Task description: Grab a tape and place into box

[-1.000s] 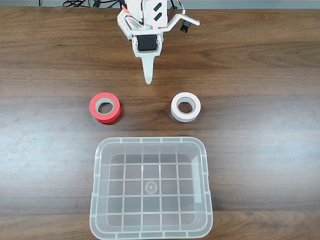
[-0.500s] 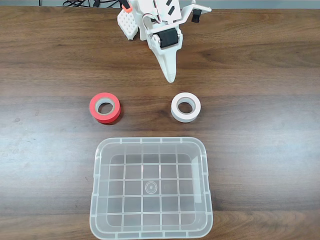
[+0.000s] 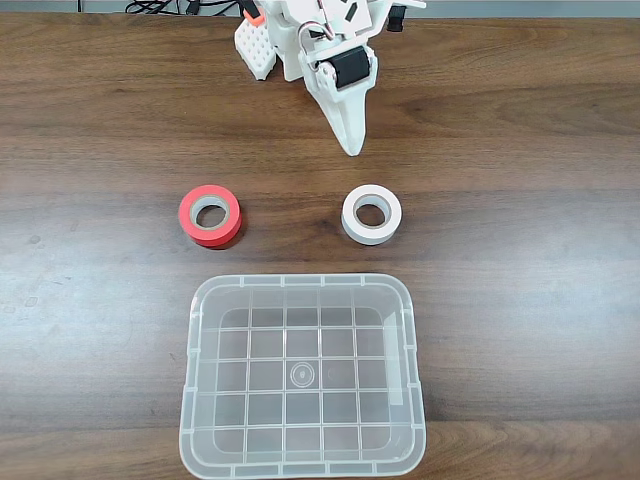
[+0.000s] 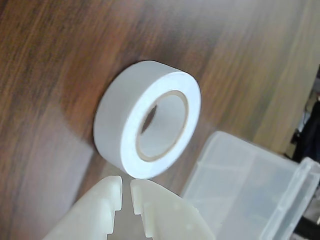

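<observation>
The white tape (image 3: pixel 350 212) lies flat on the wooden table, right of centre in the fixed view, just above the box's top right corner. The clear box (image 3: pixel 300 281) sits at the bottom centre with nothing in it. My white gripper (image 3: pixel 352 148) hangs above the table behind the tape, pointing down toward it, fingers together and holding nothing. In the wrist view the tape (image 4: pixel 115 115) is close in front of the gripper (image 4: pixel 125 185), whose fingertips show only a thin slit between them. A corner of the box (image 4: pixel 250 185) appears at the lower right there.
A red roll of tape with a grey core (image 3: pixel 188 213) lies left of the white one, about level with it. The arm's base (image 3: pixel 290 40) stands at the table's far edge. Bare wood surrounds the rolls and the box.
The gripper has swung right from the table's centre line to a spot behind the white tape, then shifted slightly further right. Both rolls and the box stayed put.
</observation>
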You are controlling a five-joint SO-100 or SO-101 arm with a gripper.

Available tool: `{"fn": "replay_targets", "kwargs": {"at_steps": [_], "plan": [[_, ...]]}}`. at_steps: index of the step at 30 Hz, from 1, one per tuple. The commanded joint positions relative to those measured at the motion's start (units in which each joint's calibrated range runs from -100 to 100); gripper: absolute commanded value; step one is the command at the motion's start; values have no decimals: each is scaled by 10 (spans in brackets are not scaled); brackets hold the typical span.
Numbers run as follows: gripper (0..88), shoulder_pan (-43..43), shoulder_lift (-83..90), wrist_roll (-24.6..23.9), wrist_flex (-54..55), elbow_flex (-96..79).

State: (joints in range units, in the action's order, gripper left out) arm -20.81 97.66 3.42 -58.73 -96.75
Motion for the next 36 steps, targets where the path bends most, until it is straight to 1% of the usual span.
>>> {"fn": "replay_targets", "kwargs": {"at_steps": [1, 5, 7, 12, 18, 21, 25, 28, 33, 36], "plan": [[13, 36, -97, 2, 24, 96], [13, 61, -239, 2, 98, 153], [13, 68, -324, 2, 119, 208], [13, 69, -525, -1, 122, 371], [13, 64, -710, -3, 120, 545], [13, 61, -783, -5, 105, 611], [13, 60, -880, -26, 79, 687], [13, 43, -931, -32, 56, 729], [14, 3, -960, -33, 44, 754], [16, -7, -965, -36, 44, 753]]}}
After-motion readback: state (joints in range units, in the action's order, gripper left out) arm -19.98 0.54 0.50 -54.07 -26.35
